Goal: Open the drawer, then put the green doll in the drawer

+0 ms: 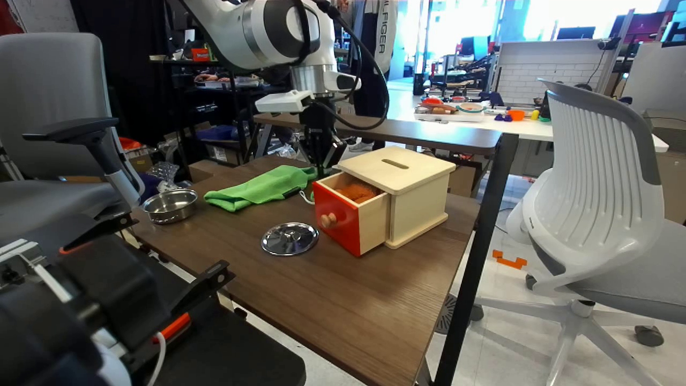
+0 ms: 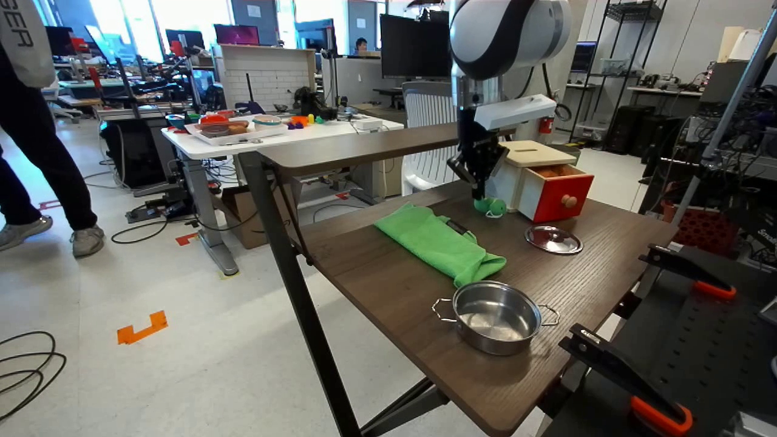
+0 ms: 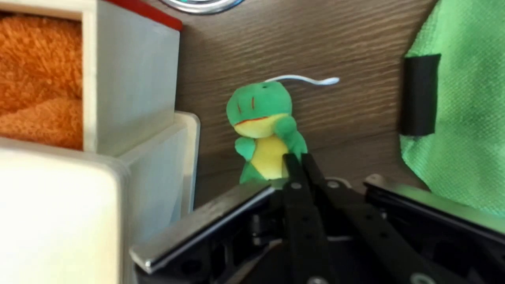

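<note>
My gripper (image 3: 299,156): both fingers (image 3: 302,213) clenched together, tips right at the green doll (image 3: 264,130); I cannot tell whether they pinch any of it.
Doll: on the brown tabletop (image 1: 348,305), yellow belly up, just beside the pale wooden box (image 1: 420,198) with a narrow gap between; my fingers cover its lower end, and a white cord (image 3: 300,79) shows at its head.
Drawer (image 1: 343,214): pulled well out, red front and wooden knob (image 1: 328,220); I see fluffy orange material (image 3: 39,71) lying in it.
Box: upright, a slot (image 1: 395,163) in its top.
Green cloth (image 2: 440,243): folded, black band (image 3: 420,94) at its edge; in my wrist view the doll lies between it and the box.
Metal lid (image 1: 289,238): flat on the tabletop, near the drawer front.
Steel pot (image 2: 501,346): upright near the cloth's end, two handles (image 2: 549,314), metal bottom in sight.
White table (image 1: 498,128): well behind, bearing a loaded tray (image 1: 455,117) and an orange bowl (image 1: 516,115).
Person (image 2: 36,139): standing in the background, black trousers, head out of frame.
</note>
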`<state>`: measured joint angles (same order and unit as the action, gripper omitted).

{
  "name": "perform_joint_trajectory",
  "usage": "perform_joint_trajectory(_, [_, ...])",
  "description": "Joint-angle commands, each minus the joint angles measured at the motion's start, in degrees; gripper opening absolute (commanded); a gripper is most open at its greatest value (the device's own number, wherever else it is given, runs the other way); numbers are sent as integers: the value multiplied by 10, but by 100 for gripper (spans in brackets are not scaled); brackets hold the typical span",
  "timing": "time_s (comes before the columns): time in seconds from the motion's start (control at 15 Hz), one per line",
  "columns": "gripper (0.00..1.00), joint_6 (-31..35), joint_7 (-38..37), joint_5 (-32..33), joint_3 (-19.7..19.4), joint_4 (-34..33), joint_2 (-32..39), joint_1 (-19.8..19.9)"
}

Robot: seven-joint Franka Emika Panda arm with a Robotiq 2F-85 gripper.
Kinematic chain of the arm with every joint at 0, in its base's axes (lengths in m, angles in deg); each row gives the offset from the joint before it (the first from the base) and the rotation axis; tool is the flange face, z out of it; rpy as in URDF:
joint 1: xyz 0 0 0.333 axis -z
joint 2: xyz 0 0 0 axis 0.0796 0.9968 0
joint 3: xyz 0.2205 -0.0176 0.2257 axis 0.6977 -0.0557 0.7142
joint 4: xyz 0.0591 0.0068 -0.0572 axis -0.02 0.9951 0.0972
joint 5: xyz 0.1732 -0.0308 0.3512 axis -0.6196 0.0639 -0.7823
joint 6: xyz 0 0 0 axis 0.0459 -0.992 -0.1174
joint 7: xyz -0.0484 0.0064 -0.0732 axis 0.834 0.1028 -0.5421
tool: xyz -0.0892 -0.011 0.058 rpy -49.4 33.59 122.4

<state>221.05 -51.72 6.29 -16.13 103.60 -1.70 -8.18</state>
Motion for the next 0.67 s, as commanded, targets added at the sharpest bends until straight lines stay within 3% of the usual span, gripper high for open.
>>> perform_joint_trajectory(0.0, [1,33,18,3,9,126,-103,14])
perform_joint_trajectory(0.33, [1,77,36,-33,18,234,-208,54])
perform_joint_trajectory(0.6, [1,103,98,-106,36,291,-283,102])
